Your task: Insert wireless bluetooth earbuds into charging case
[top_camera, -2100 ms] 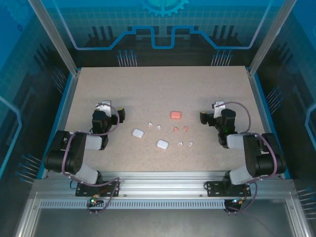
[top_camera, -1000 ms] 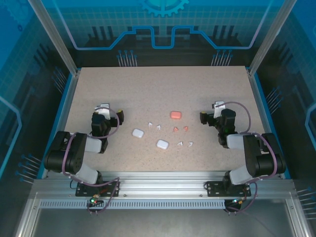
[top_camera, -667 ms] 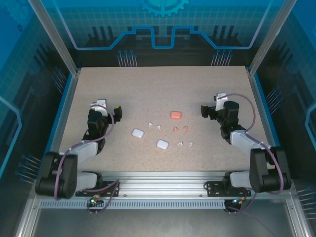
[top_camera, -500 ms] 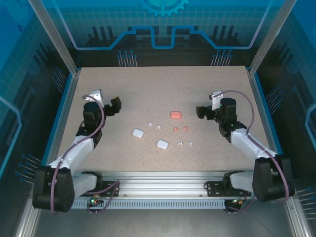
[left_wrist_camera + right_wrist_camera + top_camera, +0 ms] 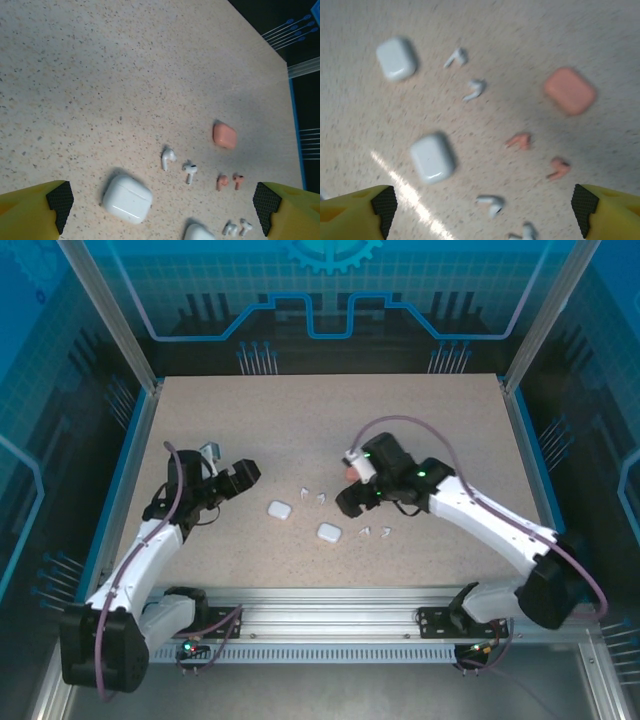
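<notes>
Two grippers are hanging over the speckled table (image 5: 330,410), and every place is being given from the salmon-pink case (image 5: 224,135). Farthest to the left of that case, the left gripper (image 5: 243,471) is hovering above bare tabletop. Its jaws are standing wide apart with nothing between them, and its yellow fingers (image 5: 30,215) are framing the scatter in the wrist view. Closer to the pink case, on its left and toward the arms' bases, a white case (image 5: 279,509) is lying closed. A second white case (image 5: 329,532) is lying closed too, nearer the bases. Between the first white case and the pink one, two white earbuds (image 5: 305,492) are lying loose and apart from each other. Just on the near side of the pink case, two salmon-pink earbuds (image 5: 519,141) are lying side by side, not touching. The right gripper (image 5: 352,502) is hanging above that spot, its wrist hiding part of the pink case in the overhead view. Its jaws are spread wide and holding nothing. Farther toward the bases and slightly right of the pink case, a second pair of white earbuds (image 5: 366,532) is lying close together.
</notes>
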`<state>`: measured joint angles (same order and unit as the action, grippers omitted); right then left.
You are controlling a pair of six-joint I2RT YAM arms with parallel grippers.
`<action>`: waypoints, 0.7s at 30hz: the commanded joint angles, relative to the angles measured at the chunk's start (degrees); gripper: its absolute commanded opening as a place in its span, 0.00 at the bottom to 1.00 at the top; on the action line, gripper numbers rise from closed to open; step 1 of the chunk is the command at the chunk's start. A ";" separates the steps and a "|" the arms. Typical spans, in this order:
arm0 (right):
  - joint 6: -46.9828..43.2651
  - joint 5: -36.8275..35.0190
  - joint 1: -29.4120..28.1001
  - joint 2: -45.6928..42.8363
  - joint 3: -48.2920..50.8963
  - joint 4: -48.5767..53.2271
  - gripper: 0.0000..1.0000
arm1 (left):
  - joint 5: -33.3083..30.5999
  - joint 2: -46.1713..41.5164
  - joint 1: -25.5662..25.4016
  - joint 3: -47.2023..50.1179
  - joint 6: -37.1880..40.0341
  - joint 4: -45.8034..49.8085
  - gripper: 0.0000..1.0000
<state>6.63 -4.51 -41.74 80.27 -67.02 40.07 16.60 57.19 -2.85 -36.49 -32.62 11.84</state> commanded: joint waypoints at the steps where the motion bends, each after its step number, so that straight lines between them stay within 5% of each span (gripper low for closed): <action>1: -0.20 -4.32 -5.25 7.68 -6.79 15.97 0.92 | 0.03 -3.71 -0.04 0.26 -2.67 3.11 0.97; 21: -9.20 -9.56 -13.02 34.76 -23.46 24.53 0.85 | -13.42 -15.18 0.04 -3.19 6.07 13.74 0.99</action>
<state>-0.40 -12.78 -54.11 113.25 -88.38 62.35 5.74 42.68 -2.85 -37.60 -28.38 23.35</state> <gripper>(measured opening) 0.853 0.987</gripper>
